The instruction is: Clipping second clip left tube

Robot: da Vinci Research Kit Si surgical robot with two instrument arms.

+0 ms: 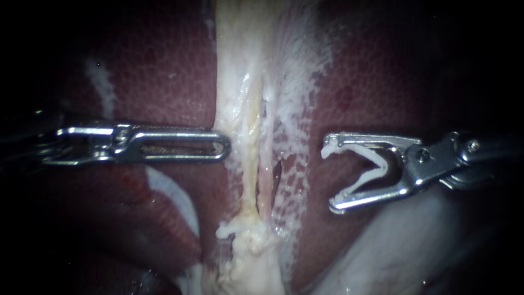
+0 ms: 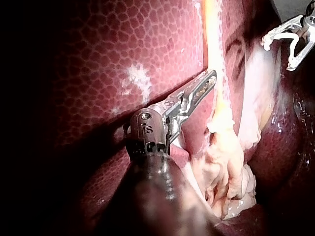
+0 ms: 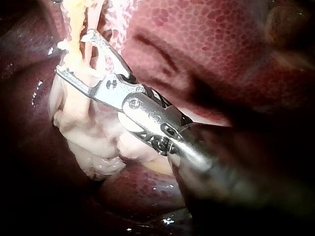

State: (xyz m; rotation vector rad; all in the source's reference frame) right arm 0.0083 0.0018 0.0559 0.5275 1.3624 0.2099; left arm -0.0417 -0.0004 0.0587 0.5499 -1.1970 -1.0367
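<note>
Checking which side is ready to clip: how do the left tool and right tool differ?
The left tool has slotted jaws lying together, gripping the edge of the pale tissue; the right tool has jaws wide apart with a white clip seated between them. The left tool's tip reaches the edge of the pale tissue; the right tool stands clear of it, over the liver. Both are shiny metal and point toward each other.

Liver [image 1: 164, 71]: dark maroon, fine honeycomb mottling. Tube [image 1: 250, 147]: pale yellow-cream, wet sheen. Tissue film [image 1: 297, 93] alongside: white, lacy. Left instrument [image 1: 225, 146] and right instrument [image 1: 330, 177]: bright silver steel. Clip [image 1: 383, 166]: plain white.
</note>
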